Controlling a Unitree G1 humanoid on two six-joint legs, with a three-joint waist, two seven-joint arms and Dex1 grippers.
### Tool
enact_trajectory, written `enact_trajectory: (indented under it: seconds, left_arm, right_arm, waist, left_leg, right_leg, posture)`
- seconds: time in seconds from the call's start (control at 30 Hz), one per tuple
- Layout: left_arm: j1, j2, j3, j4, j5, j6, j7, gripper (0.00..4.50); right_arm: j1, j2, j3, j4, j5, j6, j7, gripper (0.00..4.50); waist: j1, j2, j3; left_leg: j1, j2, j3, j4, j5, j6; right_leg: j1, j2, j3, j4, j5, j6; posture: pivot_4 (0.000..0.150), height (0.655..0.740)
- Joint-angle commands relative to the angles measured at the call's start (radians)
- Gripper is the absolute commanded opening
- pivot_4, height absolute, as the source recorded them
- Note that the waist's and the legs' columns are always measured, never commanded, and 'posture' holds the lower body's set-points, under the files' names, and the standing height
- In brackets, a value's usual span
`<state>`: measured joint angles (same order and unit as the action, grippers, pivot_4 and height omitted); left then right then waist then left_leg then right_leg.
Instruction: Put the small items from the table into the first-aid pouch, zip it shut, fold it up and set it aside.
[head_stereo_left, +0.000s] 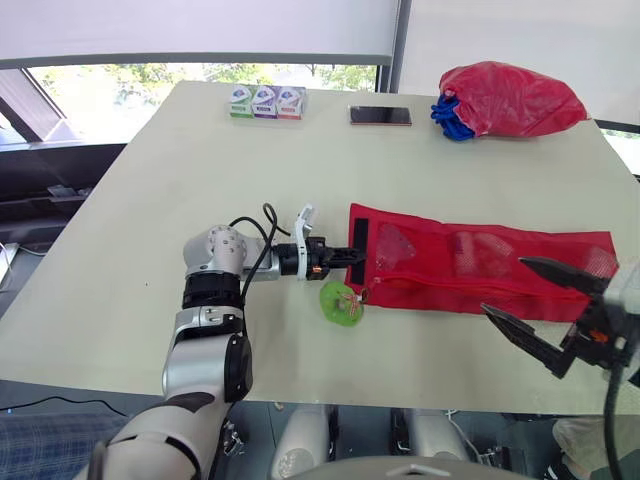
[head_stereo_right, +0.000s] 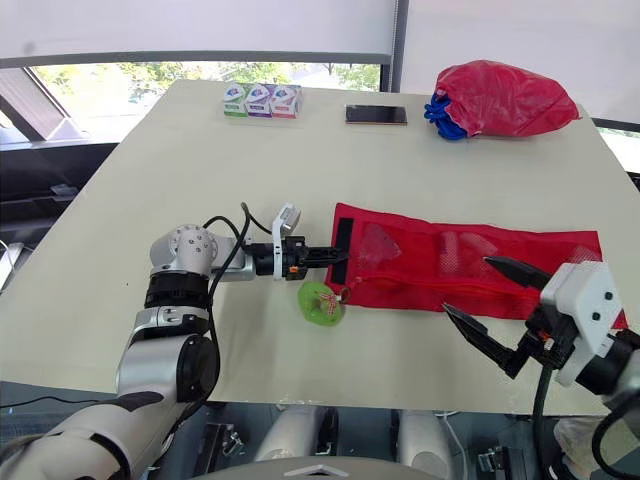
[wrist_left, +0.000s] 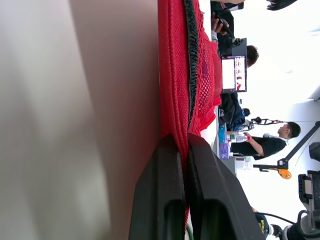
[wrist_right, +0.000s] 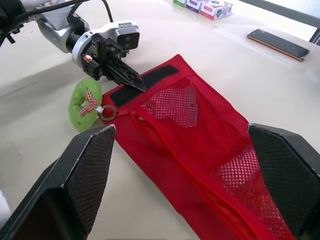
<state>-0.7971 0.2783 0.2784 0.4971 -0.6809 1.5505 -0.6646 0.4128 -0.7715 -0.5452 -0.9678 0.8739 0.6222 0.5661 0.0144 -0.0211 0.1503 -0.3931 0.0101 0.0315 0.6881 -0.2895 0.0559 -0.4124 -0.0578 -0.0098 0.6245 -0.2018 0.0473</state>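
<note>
First-aid pouch (head_stereo_left: 480, 265): red mesh, lying flat and unrolled on the table (head_stereo_left: 200, 180). Its long axis runs from 9 to 3 o'clock. It sits right of table centre, toward 4 o'clock. A black strip (head_stereo_left: 358, 245) crosses its 9 o'clock end. A zip line runs along the long side nearest the robot; whether it is fully closed cannot be judged. Pale shapes show through the mesh but cannot be identified.

Green round charm (head_stereo_left: 342, 303): on the table just beside the pouch's near 9 o'clock corner, at about 7 o'clock from it. A small ring (wrist_right: 107, 112) joins it to the zip end.

Left gripper (head_stereo_left: 352, 256): level with the table and pointing toward 3 o'clock. Its fingers are pressed together on the pouch's 9 o'clock edge by the black strip. The left wrist view confirms red fabric pinched between the two fingers (wrist_left: 165, 190).

Right gripper (head_stereo_left: 503, 286): at 4 o'clock of the scene, over the near side of the pouch's right half. Its fingers are spread wide and hold nothing. Contact with the pouch cannot be confirmed.

Other items, all well apart from the pouch along the far edge:
- Three small boxes (head_stereo_left: 264, 102) in a row at 11 o'clock.
- A phone (head_stereo_left: 380, 116) at 12 o'clock.
- A bulging red bag (head_stereo_left: 510, 98) at 1 o'clock, with blue cord (head_stereo_left: 450, 118) at its mouth.
</note>
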Motion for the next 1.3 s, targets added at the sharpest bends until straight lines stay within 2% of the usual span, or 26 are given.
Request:
enact_trajectory:
  seconds: [0.03,0.13,0.23,0.43,0.67,1.0,1.13,1.2,1.23,1.27,1.3]
  left_arm:
    - [-0.017,-0.012,0.040,-0.040,-0.033,0.023,0.013,0.06]
    - [-0.008,-0.024,0.046,-0.048,-0.028,0.015,0.034,0.06]
    - [0.007,-0.034,0.031,-0.066,-0.013,-0.020,0.056,0.06]
    - [-0.004,-0.079,0.075,0.026,0.022,-0.156,0.139,0.06]
    - [-0.032,-0.141,0.066,0.102,0.024,-0.246,0.154,0.06]
    - [-0.048,-0.137,0.087,0.172,0.016,-0.281,0.156,0.06]
    - [-0.043,-0.134,0.080,0.172,0.016,-0.285,0.149,0.06]
    - [-0.040,-0.130,0.080,0.175,0.019,-0.293,0.146,0.00]
    - [-0.040,-0.129,0.080,0.177,0.019,-0.296,0.145,0.00]
    - [-0.038,-0.126,0.082,0.178,0.019,-0.298,0.146,0.00]
    - [-0.036,-0.124,0.083,0.179,0.018,-0.300,0.146,0.00]
  right_arm:
    - [-0.071,-0.024,0.114,-0.051,0.036,0.029,-0.043,4.50]
    - [-0.250,-0.030,0.305,-0.010,0.005,0.075,-0.068,4.50]
    - [-0.435,0.021,0.496,0.065,-0.019,0.123,-0.079,4.50]
    - [-0.615,0.064,0.792,0.269,-0.231,0.070,0.046,4.50]
    - [-0.779,0.166,0.957,0.466,-0.406,0.041,0.112,4.50]
    - [-0.884,0.275,1.114,0.662,-0.623,0.016,0.146,4.50]
    - [-0.904,0.278,1.170,0.719,-0.709,0.026,0.160,4.50]
    - [-0.908,0.264,1.185,0.731,-0.754,0.027,0.164,3.96]
    - [-0.907,0.261,1.186,0.732,-0.766,0.024,0.169,3.86]
    - [-0.903,0.260,1.180,0.726,-0.772,0.023,0.173,3.29]
    - [-0.899,0.261,1.174,0.721,-0.777,0.022,0.176,3.02]
  waist:
    - [0.000,0.000,0.000]
    - [-0.001,0.000,0.000]
    - [-0.003,-0.001,0.000]
    - [0.003,-0.001,0.000]
    - [0.004,0.000,-0.001]
    - [0.000,0.001,-0.001]
    - [0.000,0.001,-0.002]
    - [0.000,0.002,-0.002]
    - [0.000,0.002,-0.002]
    - [0.000,0.002,-0.003]
    - [0.000,0.002,-0.003]
  left_leg:
    - [0.000,0.000,0.000,0.000,0.000,0.000]
    - [0.000,0.000,0.000,0.000,0.000,0.000]
    - [0.001,0.000,0.000,0.000,0.000,-0.001]
    - [-0.001,-0.002,-0.003,0.000,0.003,-0.004]
    - [0.000,-0.004,-0.004,0.001,0.004,-0.003]
    - [0.000,-0.005,-0.005,0.000,0.005,-0.004]
    - [0.000,-0.005,-0.005,0.000,0.005,-0.004]
    - [0.000,-0.005,-0.005,0.000,0.005,-0.004]
    - [0.000,-0.005,-0.005,0.000,0.005,-0.004]
    - [0.000,-0.005,-0.005,0.000,0.005,-0.004]
    - [0.000,-0.005,-0.005,0.000,0.005,-0.004]
  right_leg:
    - [0.000,0.000,0.000,0.000,0.000,0.000]
    - [0.000,0.000,0.000,0.000,0.000,0.000]
    - [0.000,0.000,0.000,0.001,0.000,0.000]
    - [0.000,-0.002,-0.003,0.000,0.000,0.000]
    - [0.001,-0.004,-0.003,0.001,0.002,0.003]
    - [0.001,-0.005,-0.004,0.002,0.003,0.003]
    - [0.001,-0.005,-0.005,0.002,0.003,0.004]
    - [0.001,-0.005,-0.005,0.002,0.003,0.004]
    - [0.001,-0.005,-0.005,0.002,0.003,0.004]
    - [0.001,-0.005,-0.005,0.002,0.003,0.004]
    - [0.001,-0.005,-0.005,0.002,0.003,0.004]
  posture:
    - [0.150,0.7400]
    - [0.150,0.7400]
    - [0.150,0.7400]
    - [0.150,0.7400]
    - [0.150,0.7400]
    - [0.150,0.7400]
    - [0.150,0.7400]
    - [0.150,0.7400]
    - [0.150,0.7400]
    - [0.150,0.7400]
    - [0.150,0.7400]
